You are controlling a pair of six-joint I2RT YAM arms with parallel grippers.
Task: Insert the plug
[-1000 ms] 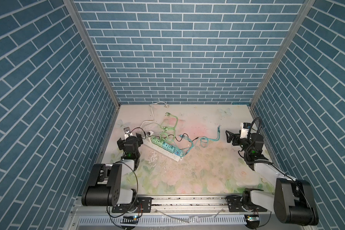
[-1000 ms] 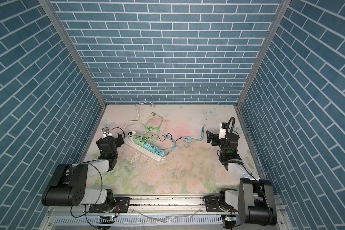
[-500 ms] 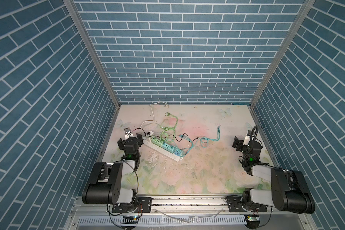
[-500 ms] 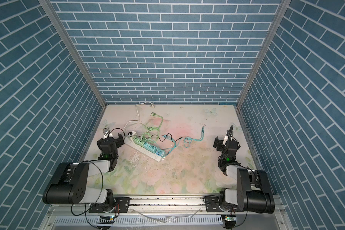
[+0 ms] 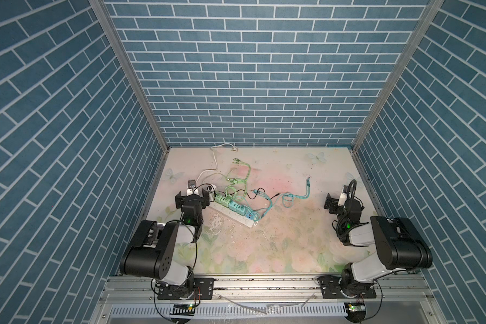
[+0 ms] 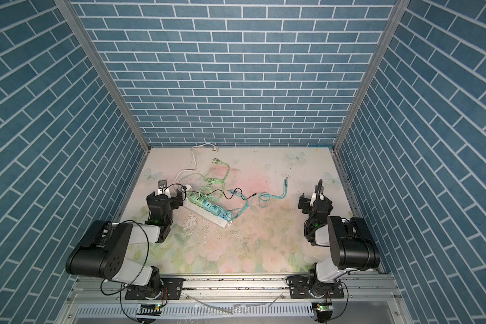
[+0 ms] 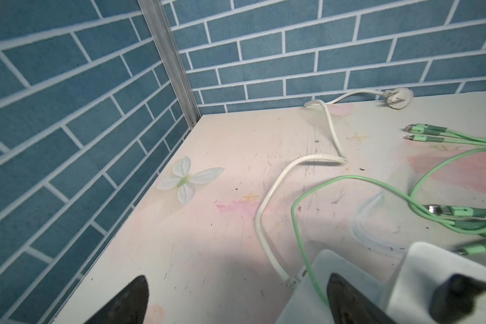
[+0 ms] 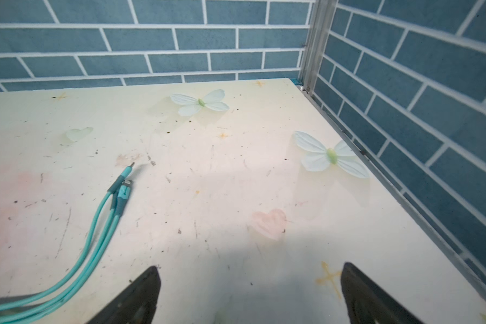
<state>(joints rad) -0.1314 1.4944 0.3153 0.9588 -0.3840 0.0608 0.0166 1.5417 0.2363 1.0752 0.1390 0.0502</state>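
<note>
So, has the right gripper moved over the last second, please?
Yes; the right gripper has pulled back from the teal cable, toward the front.

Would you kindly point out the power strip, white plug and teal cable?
power strip (image 5: 246, 221), in a top view, white body.
white plug (image 7: 484, 98), left wrist view, its head.
teal cable (image 8: 121, 196), right wrist view, connector end.

Left hand (image 7: 236, 280) spread wide, low, empty; right hand (image 8: 250, 268) likewise.
</note>
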